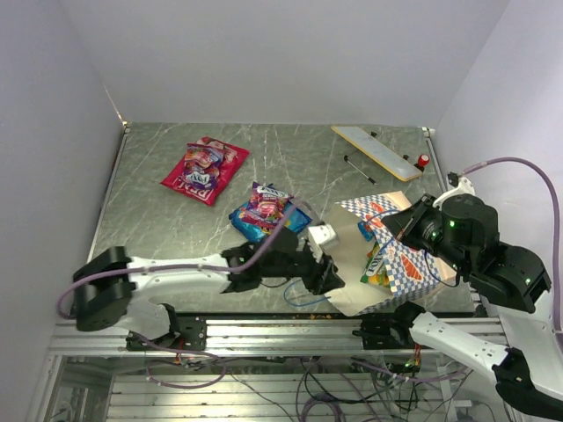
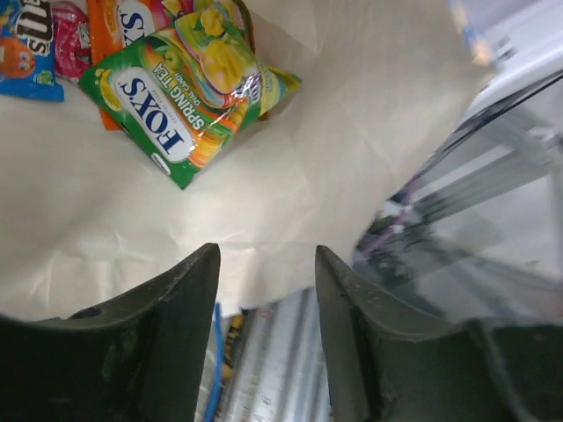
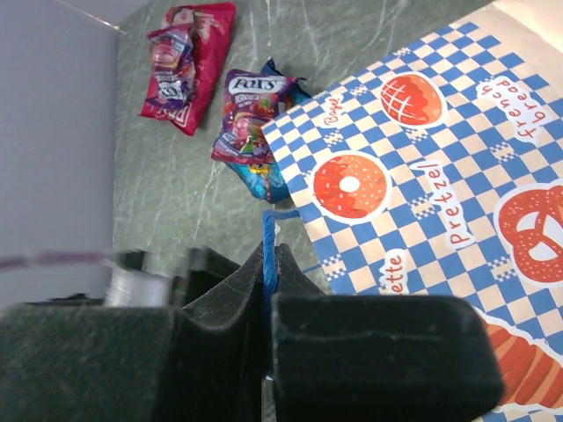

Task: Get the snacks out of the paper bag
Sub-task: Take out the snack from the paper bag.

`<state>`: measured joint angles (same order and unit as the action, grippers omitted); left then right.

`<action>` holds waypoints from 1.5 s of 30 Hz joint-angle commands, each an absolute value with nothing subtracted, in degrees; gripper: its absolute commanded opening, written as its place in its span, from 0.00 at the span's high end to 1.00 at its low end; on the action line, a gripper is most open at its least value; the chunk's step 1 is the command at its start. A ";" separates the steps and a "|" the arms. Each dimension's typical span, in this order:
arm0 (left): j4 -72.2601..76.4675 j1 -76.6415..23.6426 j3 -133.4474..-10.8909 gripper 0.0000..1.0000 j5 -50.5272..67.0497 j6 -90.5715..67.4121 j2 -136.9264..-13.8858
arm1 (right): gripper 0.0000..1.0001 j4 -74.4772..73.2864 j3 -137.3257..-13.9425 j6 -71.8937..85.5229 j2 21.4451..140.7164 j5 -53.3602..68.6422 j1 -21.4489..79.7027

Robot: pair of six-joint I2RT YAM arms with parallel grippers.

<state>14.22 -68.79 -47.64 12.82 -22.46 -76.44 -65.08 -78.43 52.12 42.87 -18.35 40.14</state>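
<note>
The paper bag (image 1: pixel 406 268) lies on its side at the front right, checkered side up (image 3: pixel 422 167). My right gripper (image 1: pixel 400 230) is shut on its blue string handle (image 3: pixel 268 251). My left gripper (image 1: pixel 332 278) is open and empty at the bag's mouth, its jaws over the cream inside (image 2: pixel 290 158). Inside lie a yellow-green packet (image 2: pixel 187 91), also showing in the top view (image 1: pixel 376 264), and a small blue-red packet (image 2: pixel 31 44) beside an orange one (image 2: pixel 119 18). The red-pink packet (image 1: pixel 204 170) and the larger blue packet (image 1: pixel 266 214) lie on the table outside the bag.
A flat tan card strip (image 1: pixel 376 150) and a small red cap (image 1: pixel 423 161) lie at the back right. The table's front edge with its metal rail (image 1: pixel 281 334) runs just under the bag's mouth. Walls stand close on the left, back and right.
</note>
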 commanded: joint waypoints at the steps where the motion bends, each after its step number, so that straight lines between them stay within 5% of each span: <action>1: 32.18 -72.17 -47.47 0.48 5.30 -16.02 -85.52 | 1.00 -67.22 -82.80 51.89 44.92 -20.17 40.14; 12: 46.43 -74.68 -54.24 0.36 2.37 -14.43 -108.91 | 1.00 -70.95 -91.16 49.00 50.57 -20.40 40.12; 26: 34.96 -78.22 -71.71 0.01 -14.63 -11.33 -125.05 | 1.00 -70.78 -92.98 46.52 50.28 -19.29 40.11; 31: 28.53 -78.22 -77.62 0.01 -16.68 -7.88 -130.66 | 1.00 -71.89 -94.89 45.36 50.42 -19.63 40.08; 35: 25.75 -78.20 -79.02 0.10 -16.63 -7.78 -132.52 | 1.00 -71.59 -95.10 45.39 49.30 -19.94 40.17; 45: 18.73 -78.21 -78.23 0.87 -16.89 -8.76 -124.68 | 1.00 -72.05 -96.79 44.52 48.65 -20.46 40.15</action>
